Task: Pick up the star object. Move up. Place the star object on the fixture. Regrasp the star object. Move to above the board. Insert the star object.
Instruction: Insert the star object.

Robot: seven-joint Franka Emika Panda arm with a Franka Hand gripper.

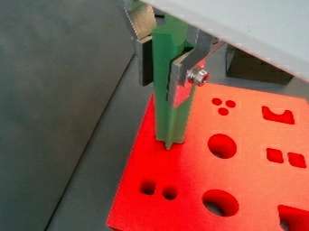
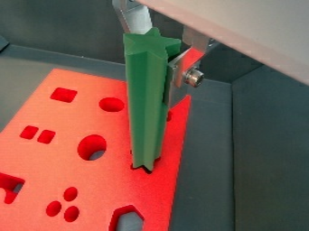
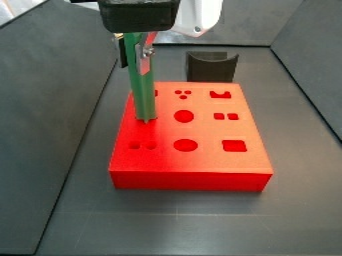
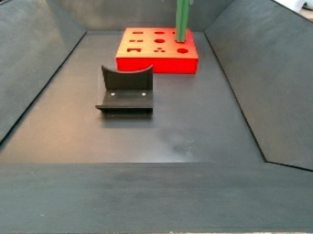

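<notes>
Standing upright, star object clamped in gripper, lower end in board, no writing visible.

A dark grey matte floor fills the enclosure, with faint pale scuffs near its middle. Sloping dark walls rise on each side like a shallow bin. Soft, even light leaves a dull sheen on the floor.
</notes>
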